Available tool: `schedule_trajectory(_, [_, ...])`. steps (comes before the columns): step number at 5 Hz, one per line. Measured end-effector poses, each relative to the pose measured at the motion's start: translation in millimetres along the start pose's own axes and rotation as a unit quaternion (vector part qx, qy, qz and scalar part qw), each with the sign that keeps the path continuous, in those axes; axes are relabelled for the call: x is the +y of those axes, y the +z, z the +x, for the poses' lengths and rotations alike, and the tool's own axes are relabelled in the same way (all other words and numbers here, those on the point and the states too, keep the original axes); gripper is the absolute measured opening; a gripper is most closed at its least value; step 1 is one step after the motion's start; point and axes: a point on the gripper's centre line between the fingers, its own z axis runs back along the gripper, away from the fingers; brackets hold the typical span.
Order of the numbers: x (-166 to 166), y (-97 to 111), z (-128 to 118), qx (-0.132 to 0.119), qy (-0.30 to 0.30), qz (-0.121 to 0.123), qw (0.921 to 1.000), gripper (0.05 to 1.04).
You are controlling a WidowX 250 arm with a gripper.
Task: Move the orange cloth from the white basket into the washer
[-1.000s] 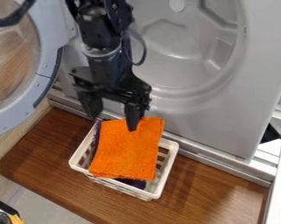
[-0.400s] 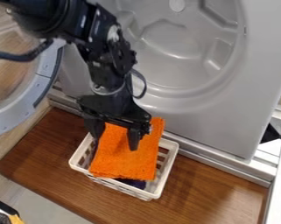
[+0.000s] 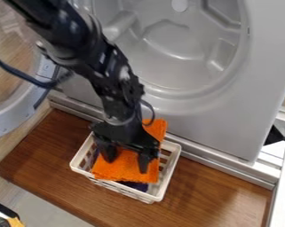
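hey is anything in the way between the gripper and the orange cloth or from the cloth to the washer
Nothing visible is in the way of either. The gripper is right at the orange cloth, and from there to the washer the way looks free, its door swung open at the left.

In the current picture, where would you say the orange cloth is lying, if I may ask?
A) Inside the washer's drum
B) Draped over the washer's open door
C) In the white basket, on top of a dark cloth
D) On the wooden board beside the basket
C: the orange cloth lies in the white basket, with part of a dark cloth showing from under its lower edge.
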Motion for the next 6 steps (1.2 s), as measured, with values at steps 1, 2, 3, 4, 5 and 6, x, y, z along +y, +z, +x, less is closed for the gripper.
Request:
schedule_trajectory(1, [-2.2, -11.0, 3.3, -0.014, 0.001, -0.005, 0.9999, 0.944])
schedule_trajectory(2, [-1.2, -13.4, 5.1, -0.029, 0.008, -0.004, 0.9995, 0.648])
schedule_trajectory(3, [-0.5, -13.9, 4.7, -0.029, 0.009, -0.002, 0.9995, 0.343])
schedule_trajectory(4, [0.5, -14.5, 2.4, -0.026, 0.015, 0.001, 0.9995, 0.15])
schedule_trajectory(5, [2.1, -14.3, 0.7, -0.022, 0.016, 0.006, 0.9996, 0.084])
schedule_trajectory(6, [2.0, -9.6, 0.2, -0.022, 0.014, 0.008, 0.9996, 0.083])
